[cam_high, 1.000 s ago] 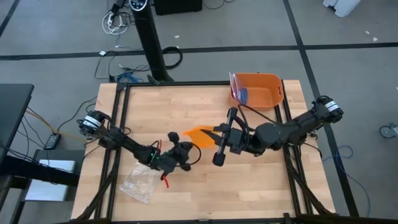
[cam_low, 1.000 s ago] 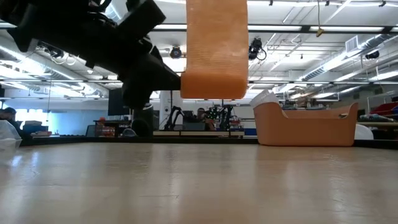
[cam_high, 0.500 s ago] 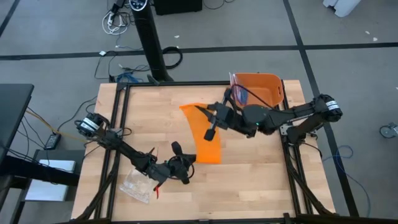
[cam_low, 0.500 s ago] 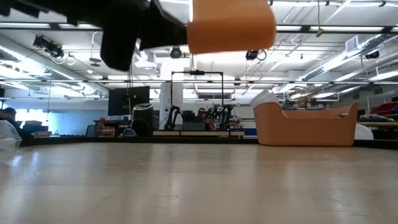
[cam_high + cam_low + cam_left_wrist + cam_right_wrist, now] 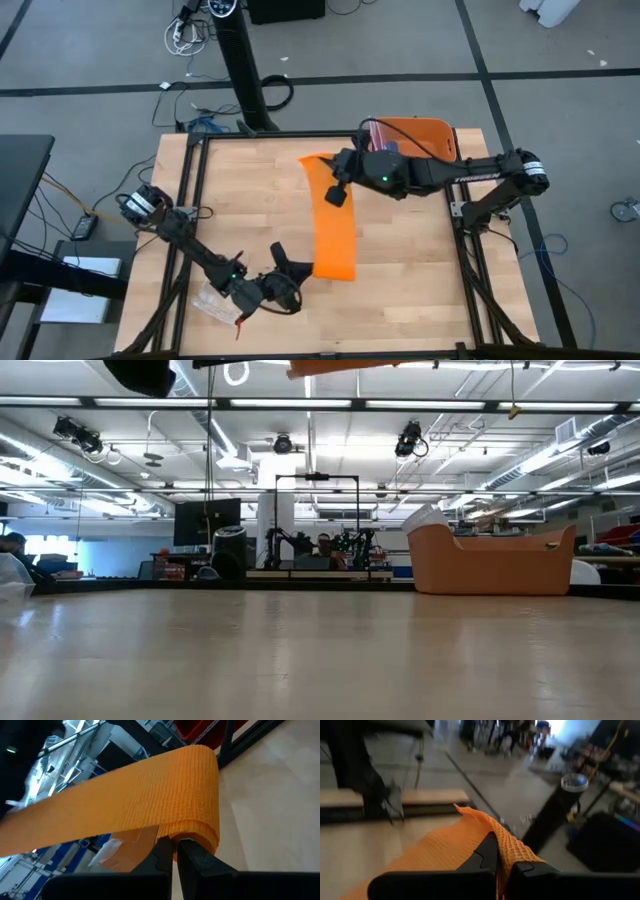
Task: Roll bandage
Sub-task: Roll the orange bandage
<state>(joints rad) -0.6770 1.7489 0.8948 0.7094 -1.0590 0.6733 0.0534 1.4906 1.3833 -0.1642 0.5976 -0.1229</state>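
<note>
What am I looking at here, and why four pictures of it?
It is a robot with two dark arms at a wooden table, filmed by four cameras at once. One looks straight down, one sits at table height, and one rides on each wrist.

Each arm ends in a two-fingered hand. The left hand and the right hand each pinch one end of an orange bandage, stretched in the air between them. The wrist pictures show those grips close up: left, right.

On the table sit an orange bin at the far right corner and a clear plastic bag near the left arm.
</note>
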